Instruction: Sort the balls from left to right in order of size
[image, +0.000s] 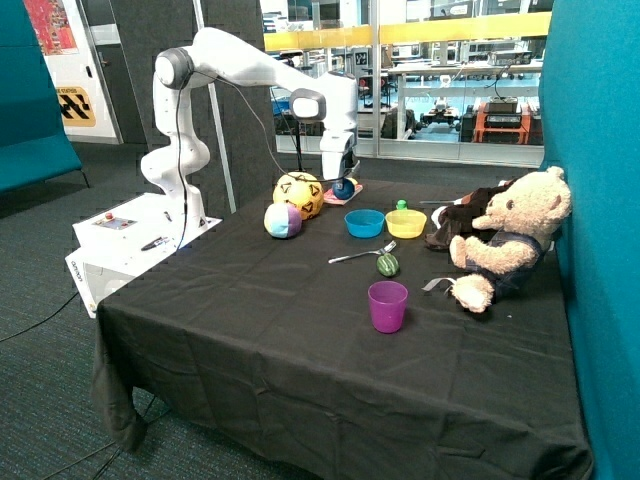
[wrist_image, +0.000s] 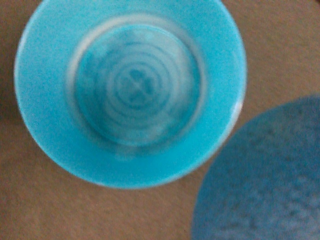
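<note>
A: Which step is judged to be in hand?

B: The small dark blue ball (image: 343, 188) appears to be the one being dealt with. The end effector (image: 344, 180) is seen directly over it, holding it, beside a pink plate (image: 352, 194) at the far side of the tabletop (image: 300, 330). The large yellow ball (image: 299, 194) and the pastel panelled ball (image: 283, 221) are found touching each other just beside it, so no ordered row has yet been formed.

A: Is the blue ball held?

B: Yes.

A: What is called for next?

B: The blue ball would need to be carried to one end of the row and set down, clear of the yellow ball. The pastel one would be placed between the two.

A: What is hard to make out?

B: In the wrist view only a blue bowl (wrist_image: 131, 90) and part of the blue ball's textured surface are shown; no fingertips are seen. In the outside view the ball is partly covered by the end effector, and its height above the table cannot be judged.
</note>
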